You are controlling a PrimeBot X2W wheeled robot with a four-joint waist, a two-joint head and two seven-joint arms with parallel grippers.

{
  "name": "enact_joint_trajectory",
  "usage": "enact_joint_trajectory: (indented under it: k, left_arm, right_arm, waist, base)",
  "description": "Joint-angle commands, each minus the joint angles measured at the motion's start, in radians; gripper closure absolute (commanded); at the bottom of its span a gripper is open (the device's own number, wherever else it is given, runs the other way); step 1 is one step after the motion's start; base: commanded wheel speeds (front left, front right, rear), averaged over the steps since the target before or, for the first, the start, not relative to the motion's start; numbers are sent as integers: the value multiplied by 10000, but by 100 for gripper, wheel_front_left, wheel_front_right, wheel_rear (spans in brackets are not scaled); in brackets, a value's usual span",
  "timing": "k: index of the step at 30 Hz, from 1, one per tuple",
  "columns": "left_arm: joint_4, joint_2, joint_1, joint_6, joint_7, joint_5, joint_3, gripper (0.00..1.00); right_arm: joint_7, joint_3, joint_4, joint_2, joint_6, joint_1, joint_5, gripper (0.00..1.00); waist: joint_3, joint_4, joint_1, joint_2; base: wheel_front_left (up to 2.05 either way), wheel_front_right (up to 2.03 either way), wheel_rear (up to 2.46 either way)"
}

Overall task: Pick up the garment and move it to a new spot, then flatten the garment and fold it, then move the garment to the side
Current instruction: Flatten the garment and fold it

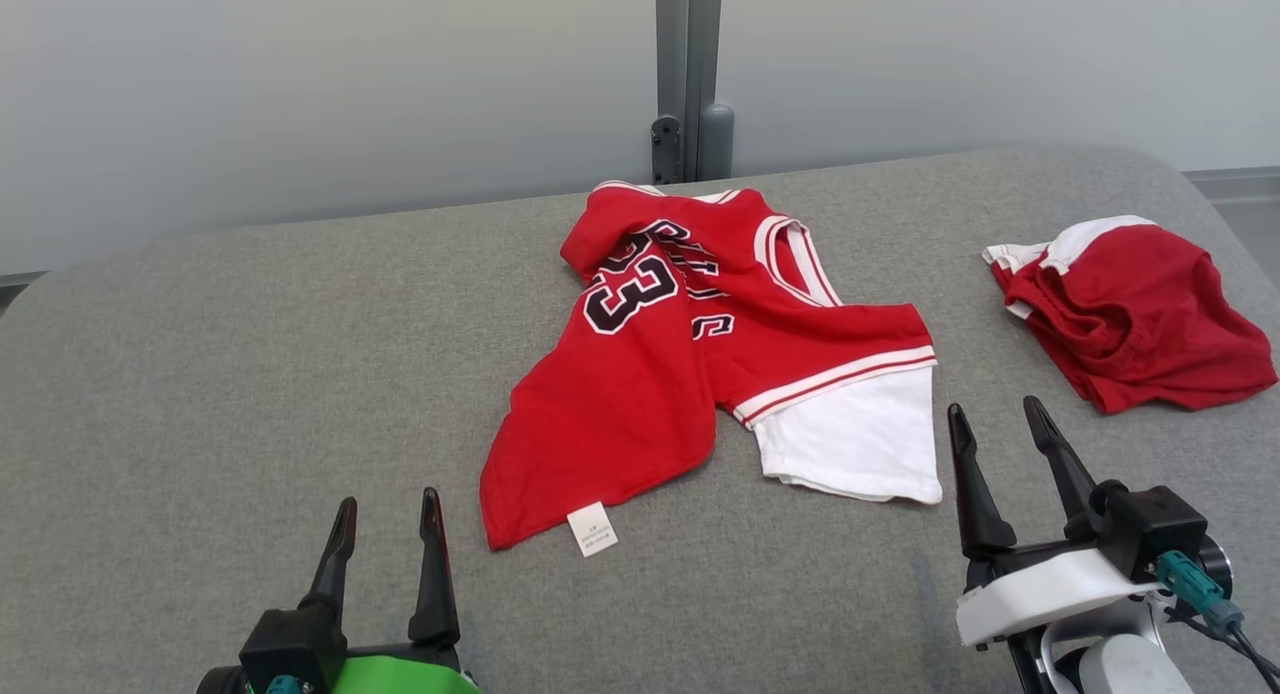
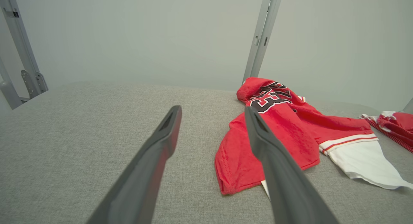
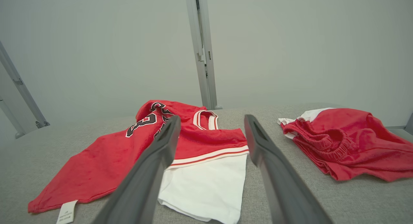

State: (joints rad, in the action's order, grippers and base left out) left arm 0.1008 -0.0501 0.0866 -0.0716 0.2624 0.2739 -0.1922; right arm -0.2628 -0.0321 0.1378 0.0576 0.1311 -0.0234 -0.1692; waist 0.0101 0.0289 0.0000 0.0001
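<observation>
Operator: Jersey (image 1: 690,374) first: where does it lie?

Observer: In the middle of the grey padded table (image 1: 200,374), rumpled rather than flat. It is red, with a black 23 outlined in white. Its upper part reaches toward the far edge and is folded over on itself.

Operator: And the white part?

Observer: A white panel sticks out below a red-and-white striped band, on the side toward the right tool (image 1: 993,406). A white label (image 1: 592,529) lies at the near left corner of the red hem.

Operator: What is the state of that tool?

Observer: Its two dark fingers are spread and grasp nothing. It hovers just beside the near right corner of the white panel and does not touch it.

Operator: And the left tool (image 1: 388,497)?

Observer: It is released too, with its fingers apart and nothing between them. It sits at the near left over bare table, a little apart from the hem and the label.

Operator: Is anything else on the table?

Observer: Red shorts (image 1: 1140,314) with white trim lie bunched at the far right, well apart from the jersey. Behind the table a grey post (image 1: 688,74) stands against a pale wall (image 1: 300,94).
</observation>
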Motion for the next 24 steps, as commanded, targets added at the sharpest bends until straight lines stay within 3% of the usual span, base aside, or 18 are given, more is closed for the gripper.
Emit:
enact_joint_trajectory:
  k: [1, 9, 17, 24]
  left_arm:
    - [5, -14, 126, -63, 32, 23, 0, 0]
    - [52, -12, 160, -85, 31, 20, -112, 0]
    - [136, -14, 94, -80, 30, 102, -330, 0]
    - [203, -16, -231, -50, 30, 96, -534, 0]
  right_arm:
    - [-25, -7, 35, -5, -7, 148, -27, 0]
    - [-25, 186, 291, -15, -7, 213, -32, 0]
    - [589, 1262, 2075, -60, -5, -111, -455, 0]
    - [654, 1113, 3754, -58, -5, -1182, -663, 0]
  waist:
    - [11, 5, 0, -1]
    - [6, -13, 0, -1]
    - [-135, -221, 0, -1]
    - [-624, -589, 0, -1]
  base:
    - [0, 0, 0]
    - [0, 0, 0]
    - [0, 0, 0]
    - [0, 0, 0]
